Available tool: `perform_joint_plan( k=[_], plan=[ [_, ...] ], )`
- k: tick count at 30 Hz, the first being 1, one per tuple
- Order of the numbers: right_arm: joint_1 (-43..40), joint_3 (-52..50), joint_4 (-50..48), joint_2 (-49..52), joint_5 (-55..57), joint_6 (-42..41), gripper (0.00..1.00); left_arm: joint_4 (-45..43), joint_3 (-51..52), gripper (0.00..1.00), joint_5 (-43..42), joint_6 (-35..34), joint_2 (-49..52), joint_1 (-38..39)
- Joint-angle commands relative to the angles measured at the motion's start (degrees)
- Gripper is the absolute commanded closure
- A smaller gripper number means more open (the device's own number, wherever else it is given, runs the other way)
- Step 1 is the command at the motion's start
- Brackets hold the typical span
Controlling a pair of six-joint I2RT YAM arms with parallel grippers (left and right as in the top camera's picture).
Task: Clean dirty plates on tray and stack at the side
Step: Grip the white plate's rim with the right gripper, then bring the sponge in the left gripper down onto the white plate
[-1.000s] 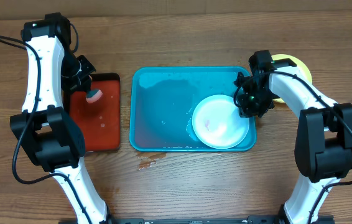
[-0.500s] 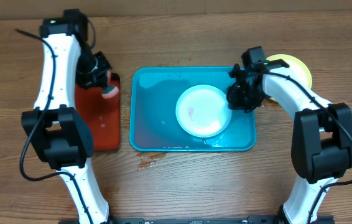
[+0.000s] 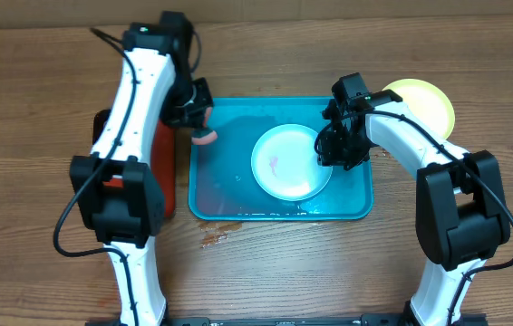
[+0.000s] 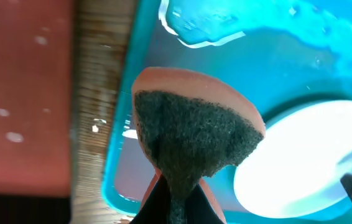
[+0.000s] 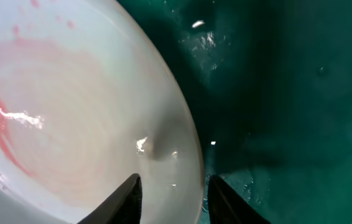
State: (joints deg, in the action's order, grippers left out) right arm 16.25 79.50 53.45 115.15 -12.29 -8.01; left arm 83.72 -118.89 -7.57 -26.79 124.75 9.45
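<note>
Pale plate is seen overhead centre-right in the tray, its right rim between the right gripper's open fingers, while the sponge is clamped by the left gripper over the far-left corner, its dark scrub face shown best wrist-side.

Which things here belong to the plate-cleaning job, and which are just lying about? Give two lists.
In the job:
blue tray
smeared plate in it, rim between right gripper's open fingers
sponge in left gripper
yellow plate at the side

Lying about:
red tray
stain on table
</note>
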Motion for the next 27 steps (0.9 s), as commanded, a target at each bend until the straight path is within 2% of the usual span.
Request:
perform_joint_plan(
  k=[1, 5, 7, 16, 20, 27],
  plan=[
    [-0.1, -2.0, -0.5, 0.3, 0.7, -1.9, 0.68, -0.2, -1.1, 0.96, -1.0, 0.9, -1.1, 2.7],
    [-0.1, -2.3, -1.4, 0.3, 0.6, -2.9, 0.85, -1.6, -0.7, 0.96, -1.0, 0.9, -1.0, 5.6],
    [-0.1, -2.3, -2.3, 0.3, 0.6, -4.6, 0.89, -3.0, -0.1, 0.96, -1.2, 0.9, -1.0, 7.0],
    [-0.1, -2.3, -7.6, 0.3, -2.5, -8.9, 0.96, -9.3, 4.5, 0.96, -1.4, -1.4, -0.3, 12.9],
    [0.1, -2.3, -9.3, 0.3, -2.3, -11.8, 0.96, -15.8, 9.6, 0.96, -1.5, -4.3, -0.2, 14.3],
    [2.0, -2.3, -11.3, 0.3, -0.9, -11.8, 0.96, -26.3, 16.0, 0.96, -3.5, -6.8, -0.1, 16.5]
  ],
)
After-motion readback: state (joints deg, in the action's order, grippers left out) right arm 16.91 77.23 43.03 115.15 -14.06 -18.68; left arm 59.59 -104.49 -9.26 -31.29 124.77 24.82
